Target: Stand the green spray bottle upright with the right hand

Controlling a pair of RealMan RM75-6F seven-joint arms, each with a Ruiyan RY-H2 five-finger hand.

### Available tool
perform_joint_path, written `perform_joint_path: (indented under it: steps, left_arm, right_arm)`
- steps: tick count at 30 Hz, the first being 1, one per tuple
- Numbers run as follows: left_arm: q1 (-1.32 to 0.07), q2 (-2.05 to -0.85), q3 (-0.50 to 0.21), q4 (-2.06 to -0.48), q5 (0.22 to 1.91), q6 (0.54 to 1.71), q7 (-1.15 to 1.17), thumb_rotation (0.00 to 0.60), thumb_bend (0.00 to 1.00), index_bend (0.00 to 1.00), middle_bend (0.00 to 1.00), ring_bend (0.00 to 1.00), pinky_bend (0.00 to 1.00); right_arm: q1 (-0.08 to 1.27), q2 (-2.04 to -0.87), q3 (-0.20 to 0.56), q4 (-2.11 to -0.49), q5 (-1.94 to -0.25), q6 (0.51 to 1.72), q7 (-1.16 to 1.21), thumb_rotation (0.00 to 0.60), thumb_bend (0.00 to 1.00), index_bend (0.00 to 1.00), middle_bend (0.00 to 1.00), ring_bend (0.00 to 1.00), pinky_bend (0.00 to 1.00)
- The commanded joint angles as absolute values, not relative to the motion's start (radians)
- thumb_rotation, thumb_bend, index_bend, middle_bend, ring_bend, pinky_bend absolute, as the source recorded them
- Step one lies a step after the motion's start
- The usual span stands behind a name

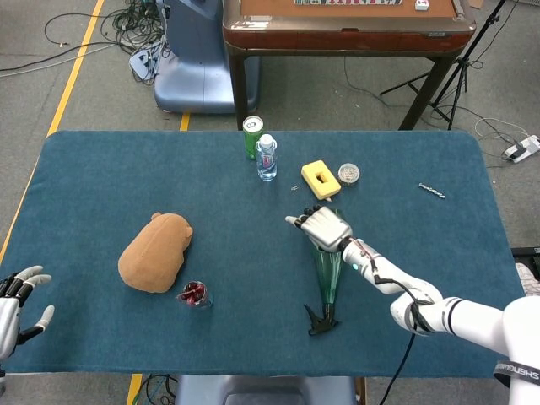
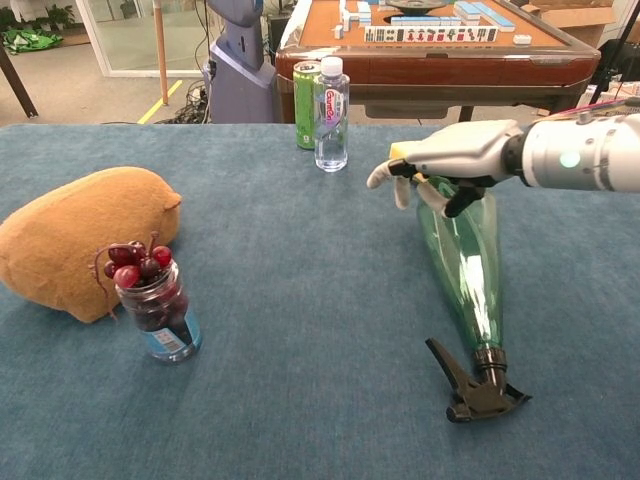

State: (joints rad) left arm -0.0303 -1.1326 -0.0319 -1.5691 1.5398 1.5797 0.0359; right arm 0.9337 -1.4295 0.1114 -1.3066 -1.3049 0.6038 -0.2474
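Note:
The green spray bottle (image 1: 328,272) (image 2: 466,262) lies on its side on the blue table (image 1: 101,177), its black trigger head (image 1: 321,321) (image 2: 472,386) pointing at the front edge. My right hand (image 1: 323,226) (image 2: 450,160) sits over the bottle's wide base at the far end, with the fingers curled over it, holding it. Low at the front left corner, above the table top, my left hand (image 1: 15,299) holds nothing and its fingers are spread; the chest view does not show it.
A brown plush toy (image 1: 154,251) (image 2: 80,240) and a jar of cherries (image 1: 195,294) (image 2: 155,300) lie to the left. A green can (image 1: 252,135), a water bottle (image 1: 267,158), a yellow block (image 1: 321,179) and a small round tin (image 1: 348,174) stand behind the hand.

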Motion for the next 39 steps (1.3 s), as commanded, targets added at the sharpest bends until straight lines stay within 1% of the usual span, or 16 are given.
perform_joint_path:
  steps: [1,7,9,11,12,13,15,17,21,26,29,34,39]
  left_arm:
    - [-0.033,-1.134,-0.033,-1.571,1.541,1.576,0.039,0.600,0.33,0.32,0.23,0.21,0.25]
    - [-0.037,-1.135,-0.032,-1.572,1.542,1.569,0.042,0.600,0.33,0.32,0.23,0.21,0.25]
    - [-0.040,-1.135,-0.032,-1.574,1.544,1.565,0.045,0.600,0.33,0.32,0.23,0.21,0.25]
    - [-0.043,-1.135,-0.032,-1.578,1.546,1.562,0.050,0.600,0.33,0.32,0.23,0.21,0.25]
    - [-0.043,-1.135,-0.032,-1.581,1.547,1.562,0.052,0.600,0.33,0.32,0.23,0.21,0.25]
    - [-0.044,-1.135,-0.032,-1.582,1.549,1.563,0.054,0.600,0.33,0.32,0.23,0.21,0.25]
    - [-0.043,-1.134,-0.033,-1.585,1.548,1.565,0.057,0.600,0.33,0.32,0.23,0.21,0.25]
    - [-0.041,-1.130,-0.034,-1.590,1.544,1.566,0.061,0.600,0.33,0.32,0.23,0.21,0.25]
    - [-0.038,-1.126,-0.033,-1.599,1.539,1.567,0.070,0.600,0.33,0.32,0.23,0.21,0.25]
    - [-0.035,-1.124,-0.033,-1.608,1.539,1.571,0.080,0.600,0.33,0.32,0.23,0.21,0.25]
    - [-0.034,-1.123,-0.032,-1.615,1.543,1.573,0.088,0.600,0.33,0.32,0.23,0.21,0.25]
    - [-0.034,-1.120,-0.031,-1.626,1.547,1.576,0.096,0.600,0.33,0.32,0.23,0.21,0.25]
    - [-0.031,-1.120,-0.029,-1.629,1.548,1.577,0.100,0.600,0.33,0.32,0.23,0.21,0.25]
  right_arm:
    - [0.909,-1.383,0.089,-1.335,-1.272,0.612,-0.269,0.600,0.89,0.13,0.31,0.17,0.24]
    - [0.877,-1.319,0.057,-1.377,-1.226,0.621,-0.299,0.600,0.89,0.13,0.31,0.19,0.24]
    - [0.863,-1.308,0.058,-1.390,-1.232,0.651,-0.290,0.600,0.81,0.13,0.30,0.19,0.24]
    - [0.848,-1.303,0.068,-1.407,-1.263,0.700,-0.260,0.600,0.54,0.13,0.30,0.19,0.24]
    - [0.841,-1.303,0.074,-1.413,-1.282,0.727,-0.243,0.600,0.37,0.13,0.29,0.19,0.24]
    - [0.835,-1.301,0.078,-1.420,-1.303,0.751,-0.225,0.600,0.23,0.13,0.28,0.19,0.24]
    - [0.823,-1.292,0.082,-1.437,-1.351,0.797,-0.184,0.600,0.12,0.13,0.27,0.18,0.24]
    - [0.814,-1.275,0.077,-1.458,-1.401,0.832,-0.151,0.600,0.06,0.13,0.27,0.18,0.24]
    - [0.800,-1.239,0.040,-1.500,-1.502,0.873,-0.119,0.600,0.00,0.13,0.27,0.18,0.24]
    - [0.786,-1.203,-0.030,-1.537,-1.636,0.909,-0.128,0.600,0.00,0.13,0.25,0.18,0.24]
    - [0.780,-1.191,-0.066,-1.547,-1.702,0.927,-0.129,0.600,0.00,0.13,0.23,0.16,0.22]
    - [0.777,-1.199,-0.109,-1.516,-1.818,0.967,-0.176,0.600,0.00,0.13,0.19,0.13,0.18]
    - [0.783,-1.226,-0.131,-1.470,-1.875,0.960,-0.227,0.600,0.00,0.13,0.18,0.11,0.17]
